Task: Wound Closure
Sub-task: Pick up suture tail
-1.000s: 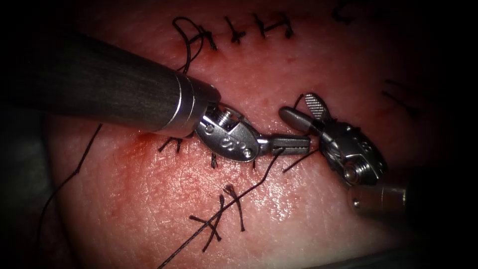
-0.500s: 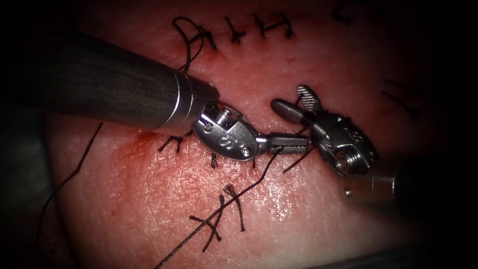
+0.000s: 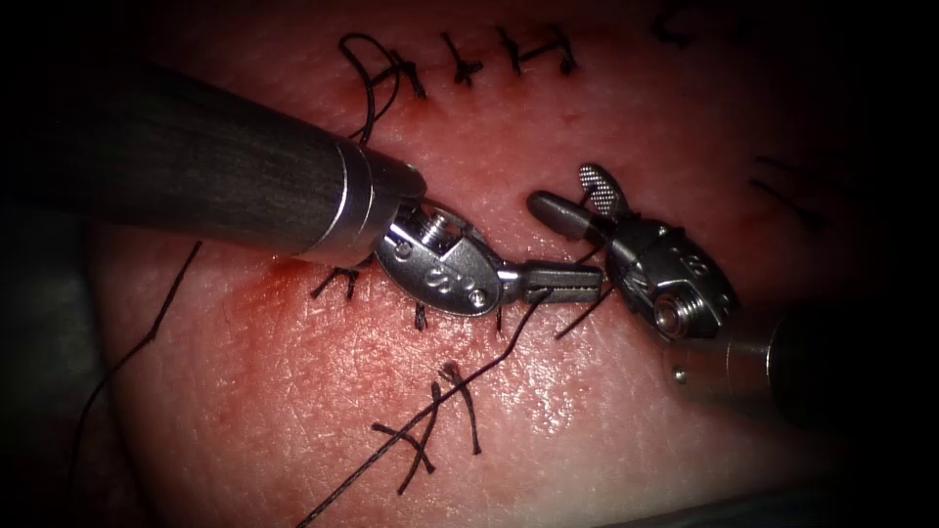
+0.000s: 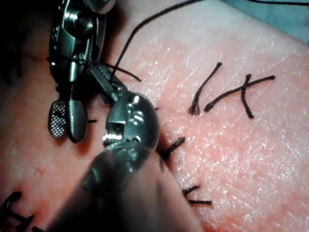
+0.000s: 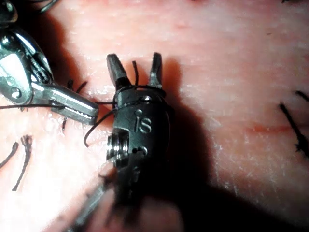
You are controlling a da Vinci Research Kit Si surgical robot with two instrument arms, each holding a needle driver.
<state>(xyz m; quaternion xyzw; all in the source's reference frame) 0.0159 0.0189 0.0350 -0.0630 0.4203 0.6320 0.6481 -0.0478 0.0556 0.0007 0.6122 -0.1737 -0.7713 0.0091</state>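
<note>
Gripping thread [image 3: 489,364] in clenched left tool [image 3: 565,282], left of the cut [image 3: 421,293] in the tissue [image 3: 293,391]. Right tool [image 3: 572,196] spread wide, grasping nothing, thread looped round its wrist. Needle location undetermined. Recommended: steady tension, loop kept seated.

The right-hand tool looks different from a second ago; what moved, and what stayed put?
The right arm's tool, jaws open with thread looped around it, has shifted left and slightly upward. The left arm's tool stayed beside it, jaws shut on the thread. The tissue and its stitches are unchanged.
</note>
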